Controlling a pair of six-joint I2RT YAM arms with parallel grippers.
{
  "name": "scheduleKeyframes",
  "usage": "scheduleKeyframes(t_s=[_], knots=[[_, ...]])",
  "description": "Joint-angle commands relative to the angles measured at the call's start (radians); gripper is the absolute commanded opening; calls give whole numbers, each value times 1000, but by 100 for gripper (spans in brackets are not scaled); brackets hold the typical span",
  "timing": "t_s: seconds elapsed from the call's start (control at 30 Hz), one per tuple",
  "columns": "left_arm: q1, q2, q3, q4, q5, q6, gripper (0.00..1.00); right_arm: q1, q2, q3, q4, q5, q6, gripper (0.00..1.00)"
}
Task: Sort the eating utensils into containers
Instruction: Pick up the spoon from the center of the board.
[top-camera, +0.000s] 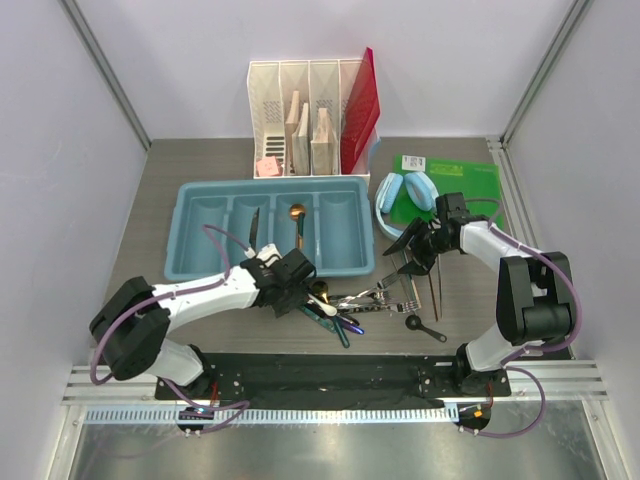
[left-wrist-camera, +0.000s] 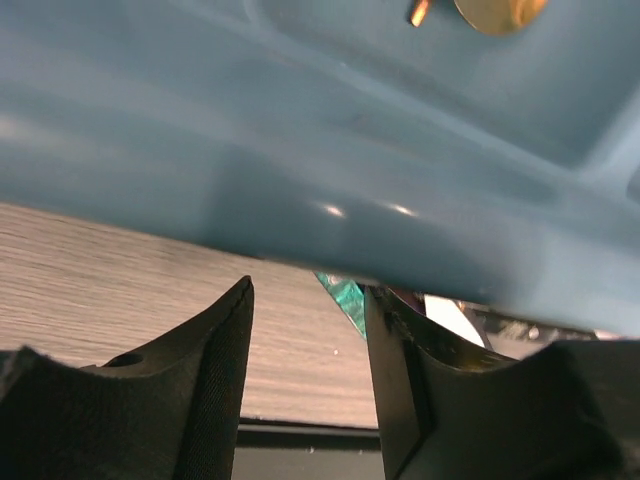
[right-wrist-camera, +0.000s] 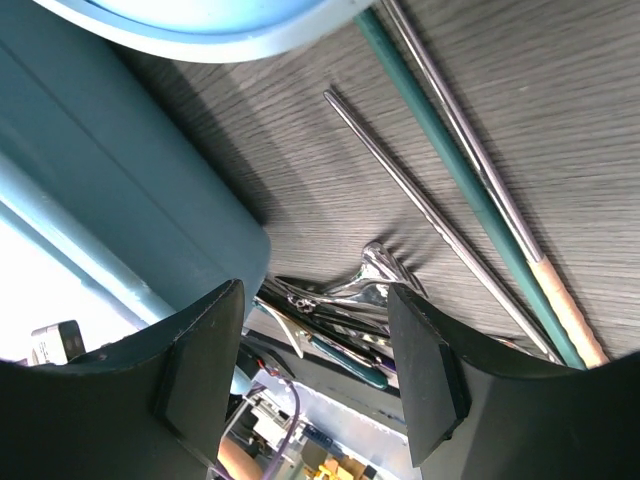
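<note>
Hanging close to the near wall of the light blue cutlery tray (top-camera: 190, 262), the left claw (left-wrist-camera: 308, 300) stands part-open and holds nothing. A dark-handled knife (top-camera: 254, 226) and a gold spoon (top-camera: 297, 214) lie in the tray's two middle compartments beyond it, and the heap of loose utensils (top-camera: 365, 298) sits on the tabletop (top-camera: 150, 200) just to its right. Across that heap, near the tray's right end and beside the light blue headphones (top-camera: 408, 192), the right claw (right-wrist-camera: 315, 300) hangs part-open and empty over the tabletop, thin chopsticks (top-camera: 436, 292) lying just beside it.
</note>
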Motion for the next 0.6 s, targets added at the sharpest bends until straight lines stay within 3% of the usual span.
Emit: scheduleKeyframes(t_s=[0.0, 0.57], knots=[[-20, 29, 33, -37, -105, -92, 48, 2, -43, -10, 5, -14, -25, 64], [-40, 138, 73, -5, -94, -95, 48, -2, -35, -16, -3, -26, -39, 64]])
